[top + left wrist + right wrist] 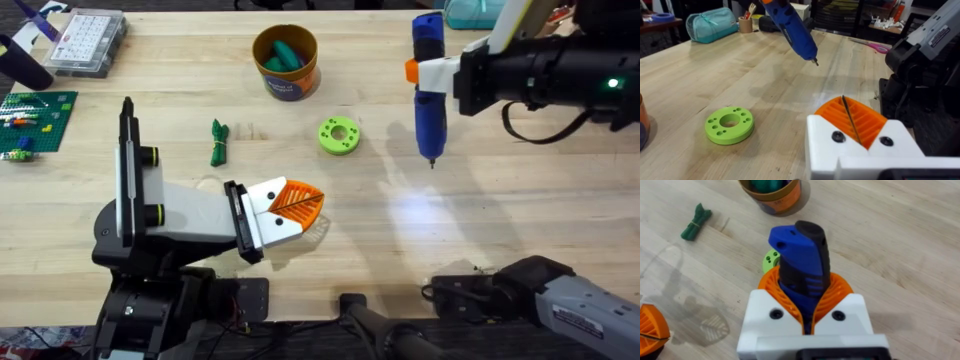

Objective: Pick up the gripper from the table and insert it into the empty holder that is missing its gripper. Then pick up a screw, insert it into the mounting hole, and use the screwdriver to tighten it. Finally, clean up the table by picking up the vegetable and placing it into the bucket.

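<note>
Screwdriver (pixel 429 85) hung above the bench (pixel 520 200), clamped in the right hand (pixel 807 315). Left hand (pixel 300 207) rested closed and empty near the vegetable (pixel 218 141).

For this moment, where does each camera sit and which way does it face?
Overhead: above the arm bases, looking down and forward over the table; both arms show.
Left wrist: on the left gripper, shut, low, facing the lime green disc.
Right wrist: on the right gripper, looking down its held screwdriver toward the bucket and vegetable.
Shared: the screwdriver is visible in all three.
</note>
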You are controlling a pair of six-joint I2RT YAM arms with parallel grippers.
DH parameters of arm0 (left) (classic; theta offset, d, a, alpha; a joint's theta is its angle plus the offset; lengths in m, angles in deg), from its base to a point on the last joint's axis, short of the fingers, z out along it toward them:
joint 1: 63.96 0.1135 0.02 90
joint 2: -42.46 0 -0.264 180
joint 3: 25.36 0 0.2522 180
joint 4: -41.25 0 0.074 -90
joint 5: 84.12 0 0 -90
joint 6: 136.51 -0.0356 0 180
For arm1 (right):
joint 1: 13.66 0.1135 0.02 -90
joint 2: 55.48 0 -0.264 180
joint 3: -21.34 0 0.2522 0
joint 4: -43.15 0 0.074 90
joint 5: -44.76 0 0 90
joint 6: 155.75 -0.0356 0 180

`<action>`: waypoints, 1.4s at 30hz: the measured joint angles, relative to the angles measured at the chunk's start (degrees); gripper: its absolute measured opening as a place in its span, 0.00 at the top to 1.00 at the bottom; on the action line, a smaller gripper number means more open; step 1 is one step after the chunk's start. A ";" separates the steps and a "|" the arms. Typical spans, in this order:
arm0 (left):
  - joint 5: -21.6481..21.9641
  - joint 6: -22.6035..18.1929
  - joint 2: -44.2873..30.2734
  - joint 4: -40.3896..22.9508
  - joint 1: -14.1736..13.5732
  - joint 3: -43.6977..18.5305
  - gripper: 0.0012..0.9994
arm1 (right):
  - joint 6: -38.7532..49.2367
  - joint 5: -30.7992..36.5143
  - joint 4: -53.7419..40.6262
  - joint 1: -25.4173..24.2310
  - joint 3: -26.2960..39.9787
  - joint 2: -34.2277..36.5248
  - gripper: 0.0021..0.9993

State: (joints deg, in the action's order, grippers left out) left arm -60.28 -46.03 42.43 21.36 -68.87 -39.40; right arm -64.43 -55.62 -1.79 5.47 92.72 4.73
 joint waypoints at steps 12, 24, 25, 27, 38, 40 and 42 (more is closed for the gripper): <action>-0.06 0.02 0.00 -0.26 0.00 0.00 0.98 | 0.49 -4.69 8.27 0.03 -0.89 0.61 0.95; -0.06 0.02 0.00 -0.26 0.00 0.00 0.98 | -1.68 -22.13 39.27 -0.37 -1.12 2.84 0.95; -0.06 0.03 0.00 -0.26 0.00 0.00 0.98 | -2.64 -23.70 41.81 -0.61 -1.09 3.73 0.95; -0.06 0.02 0.00 -0.26 0.00 0.00 0.98 | -4.38 -26.55 45.46 -1.08 -0.80 5.60 0.95; -0.05 0.02 0.00 -0.26 0.00 0.00 0.98 | -14.01 -39.41 61.32 -0.14 7.87 13.99 0.95; -0.06 0.02 0.00 -0.26 0.00 0.00 0.98 | -16.25 -40.99 65.64 1.04 9.18 14.13 0.95; -0.06 0.02 0.00 -0.26 0.00 0.00 0.98 | -18.18 -42.24 69.06 2.43 9.86 14.16 0.95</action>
State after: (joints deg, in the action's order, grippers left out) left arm -60.34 -46.01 42.43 21.10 -68.87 -39.40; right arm -82.62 -97.85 67.27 7.90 102.58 18.89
